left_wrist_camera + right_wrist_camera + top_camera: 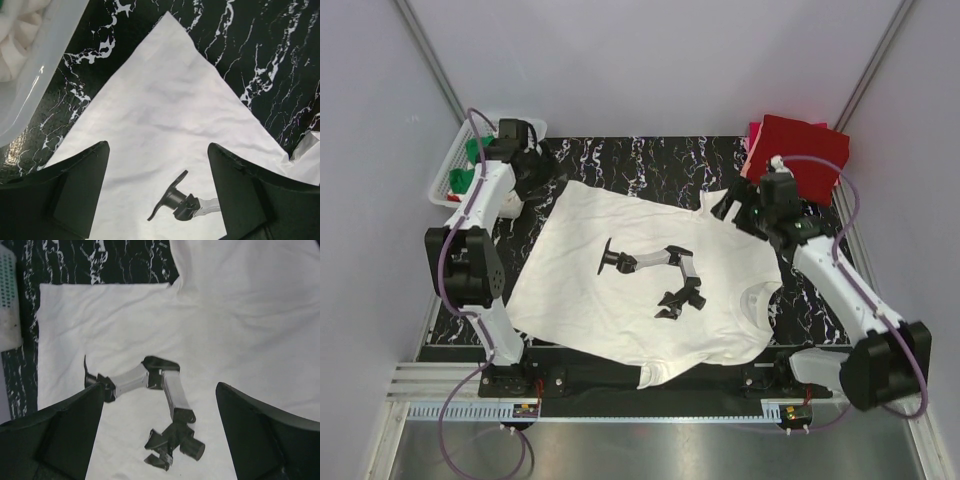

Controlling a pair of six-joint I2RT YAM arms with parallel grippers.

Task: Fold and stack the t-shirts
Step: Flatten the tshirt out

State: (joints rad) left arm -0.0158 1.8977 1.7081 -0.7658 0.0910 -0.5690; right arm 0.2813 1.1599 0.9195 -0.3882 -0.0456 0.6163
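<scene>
White t-shirt (582, 300) spread flat, its corner beneath gaping left pincer (157, 150)

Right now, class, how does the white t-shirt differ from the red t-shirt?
The white t-shirt lies spread open in the middle; the red t-shirt sits folded at the far right. The white t-shirt carries a black print; the red t-shirt looks plain. Neither is being held.
</scene>
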